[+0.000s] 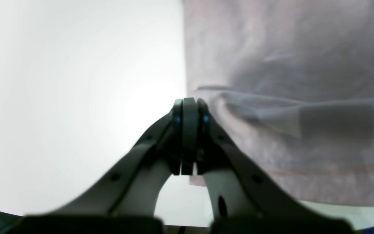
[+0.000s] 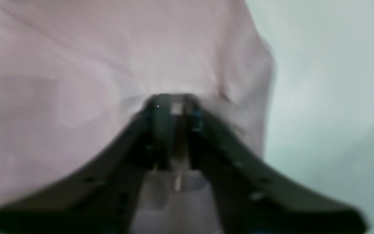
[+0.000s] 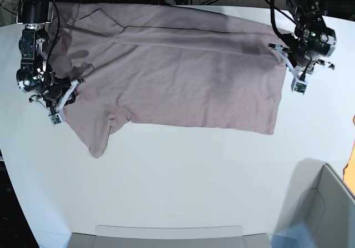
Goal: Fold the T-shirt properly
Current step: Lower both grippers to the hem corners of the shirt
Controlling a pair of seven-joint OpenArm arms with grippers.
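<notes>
Lying spread along the far half of the white bench (image 3: 183, 176): T-shirt (image 3: 188, 81), long axis running arm to arm. Hovering shut above its hem edge: left gripper (image 1: 189, 104). Moving above the sleeve-end cloth, parting slightly, grip uncertain: right gripper (image 2: 173, 104). Flanking opposite ends, the right one nearer.

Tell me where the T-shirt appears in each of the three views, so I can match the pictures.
Left wrist view: the T-shirt fills the right half, beside the left claw.
Right wrist view: it covers the left and middle, behind the right claw.
Base view: it lies spread across the upper part of the table.
Shared landmark: the white table beside the fabric's edge.
</notes>
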